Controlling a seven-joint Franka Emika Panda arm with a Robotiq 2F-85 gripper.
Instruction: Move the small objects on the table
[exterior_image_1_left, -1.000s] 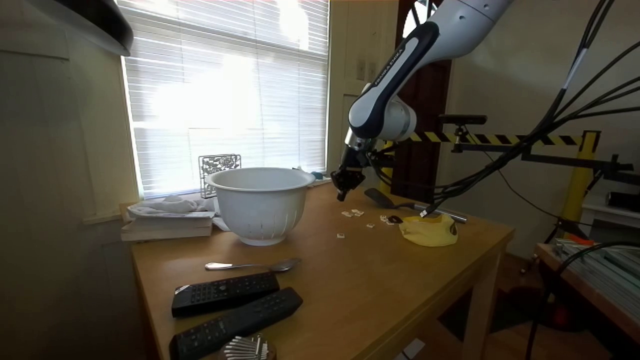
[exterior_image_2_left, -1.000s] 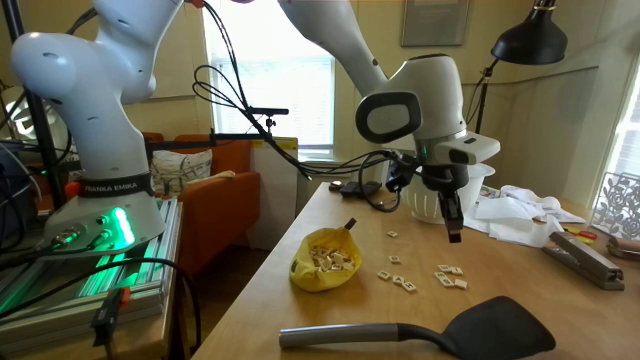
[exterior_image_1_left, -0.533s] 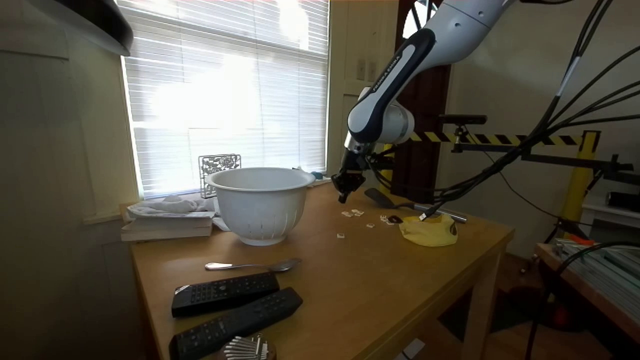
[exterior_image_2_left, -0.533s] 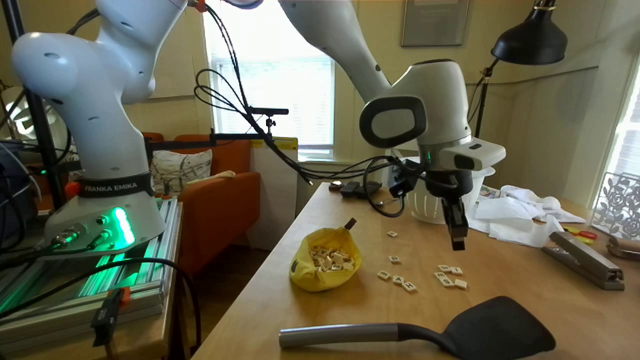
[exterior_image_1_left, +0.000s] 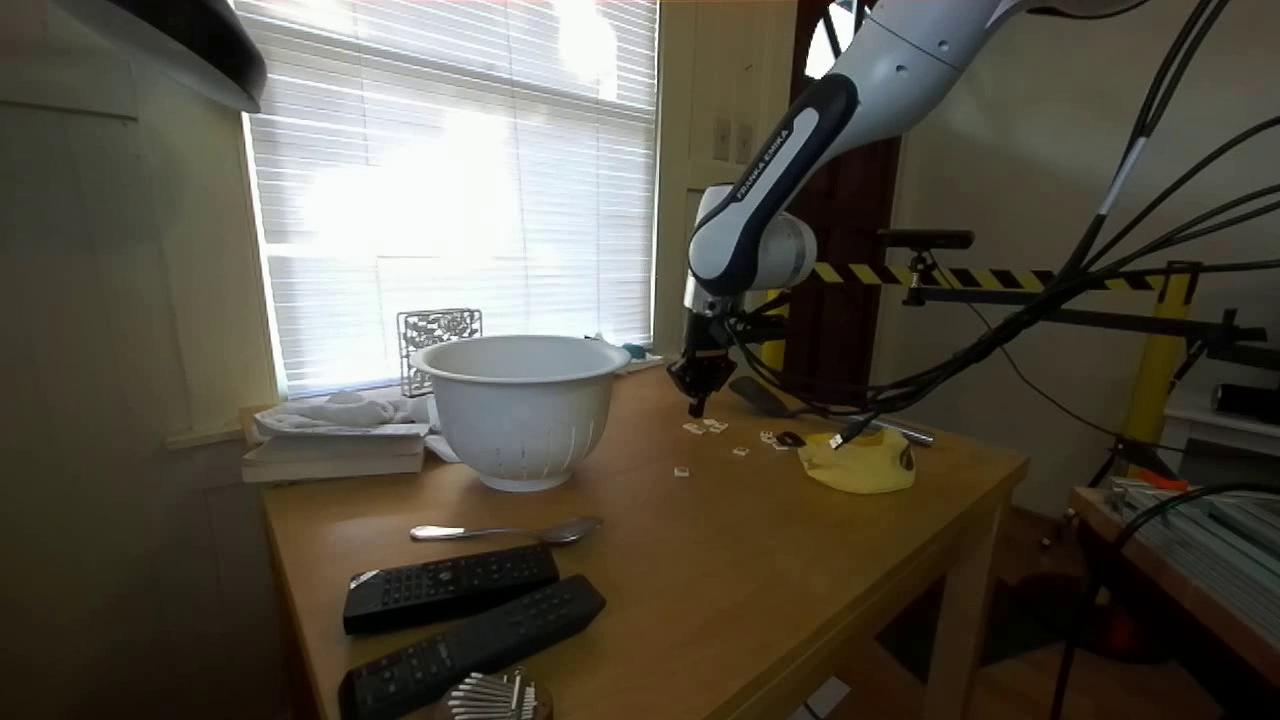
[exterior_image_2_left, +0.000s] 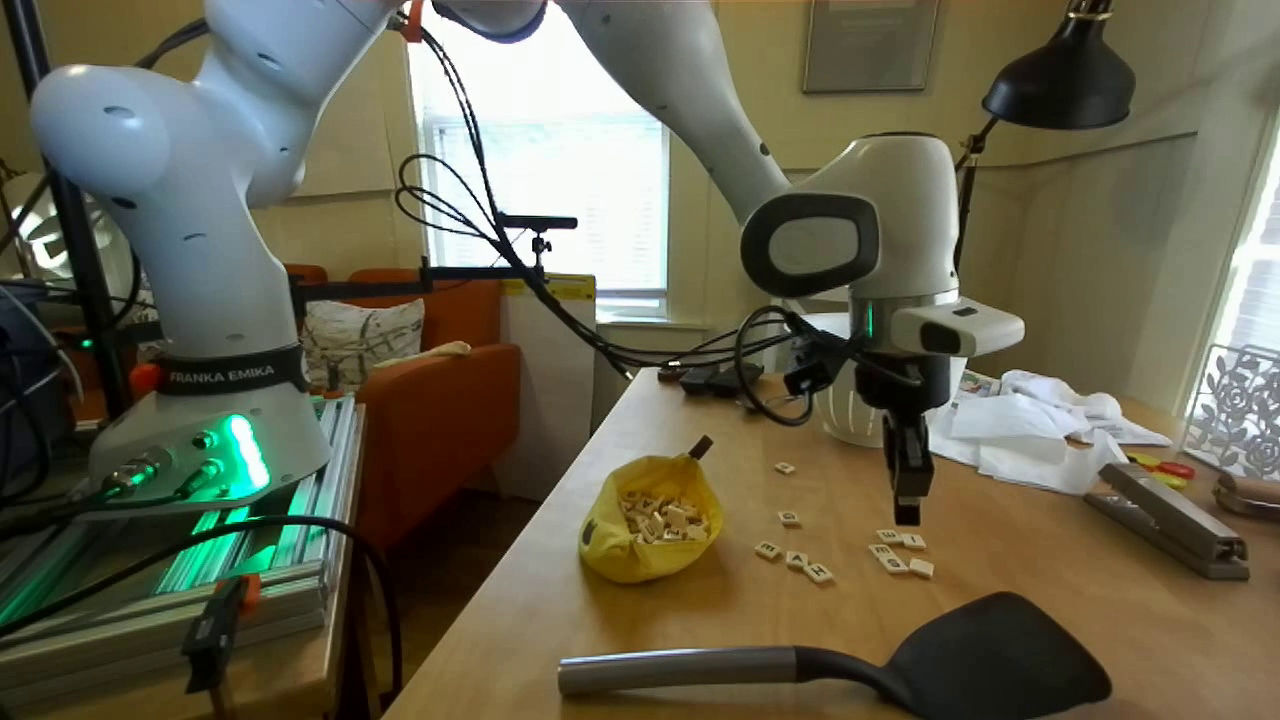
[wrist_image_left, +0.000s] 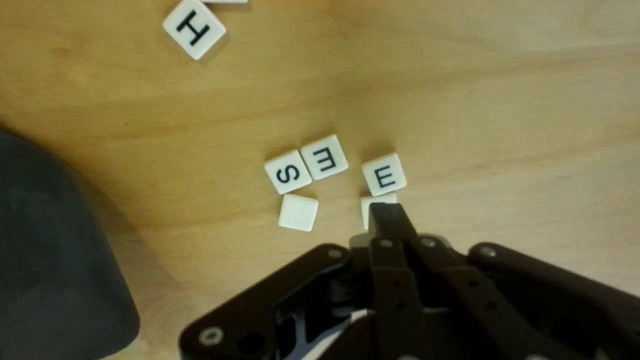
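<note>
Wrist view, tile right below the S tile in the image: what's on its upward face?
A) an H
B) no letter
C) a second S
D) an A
B: in the wrist view, below the S tile, the plain tile turns up a bare white face with no mark on it; whether it is a true blank or lies face down can't be told.

Arm link (exterior_image_1_left: 770, 178), in an exterior view: "FRANKA EMIKA", pale on dark. Base collar (exterior_image_2_left: 222, 374), in an exterior view: "FRANKA EMIKA", pale on dark. Wrist view, black capitals: H tile (wrist_image_left: 194, 28); S tile (wrist_image_left: 288, 172); E tile (wrist_image_left: 324, 157); second E tile (wrist_image_left: 384, 174). Remote controls (exterior_image_1_left: 455, 588): key markings too small to read.
</note>
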